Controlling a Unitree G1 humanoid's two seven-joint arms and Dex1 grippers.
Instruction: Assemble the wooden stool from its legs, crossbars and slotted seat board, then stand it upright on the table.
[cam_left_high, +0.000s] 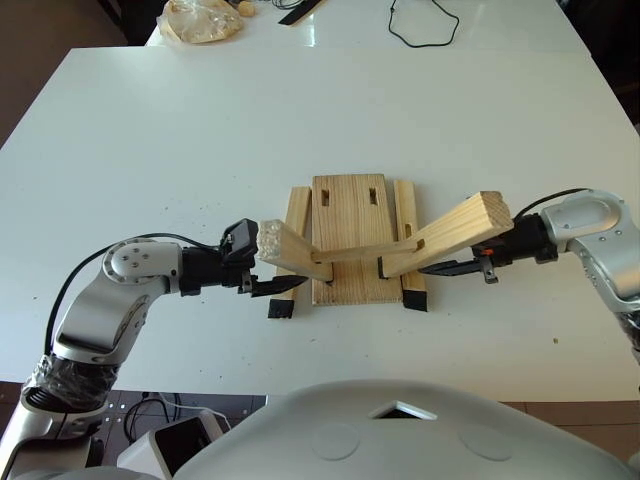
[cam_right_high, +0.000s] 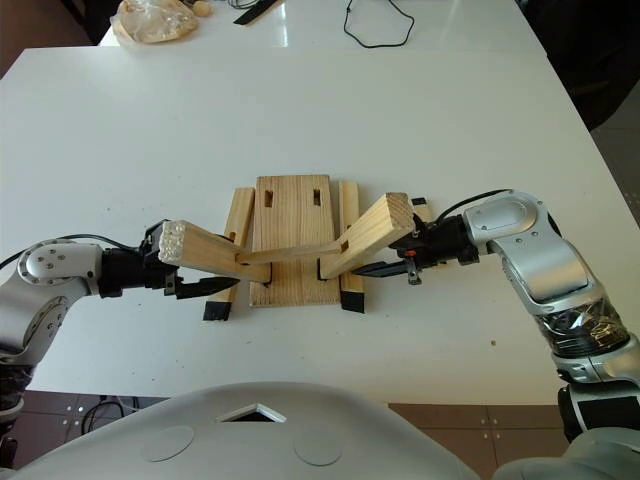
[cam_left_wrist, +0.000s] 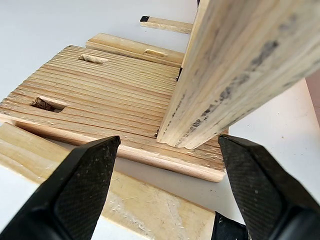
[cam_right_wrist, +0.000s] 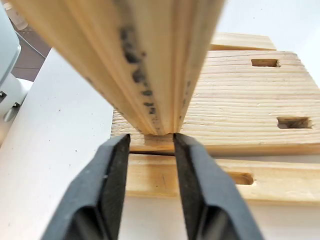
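Leg (cam_left_high: 460, 228) pinched in right hand (cam_right_wrist: 151, 142); left hand (cam_left_wrist: 167, 145) wide open.

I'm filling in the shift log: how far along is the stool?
Done: the left leg and right leg are joined by a crossbar.
In hand: that frame leans over the seat board. The left gripper is open around one lower end, and the right gripper is at the other.
Left: add the loose legs, then stand the stool upright.

head stereo pair looks fwd+down over table (cam_left_high: 200, 150); wrist cams v. close, both sharing seat board (cam_left_wrist: 100, 95).
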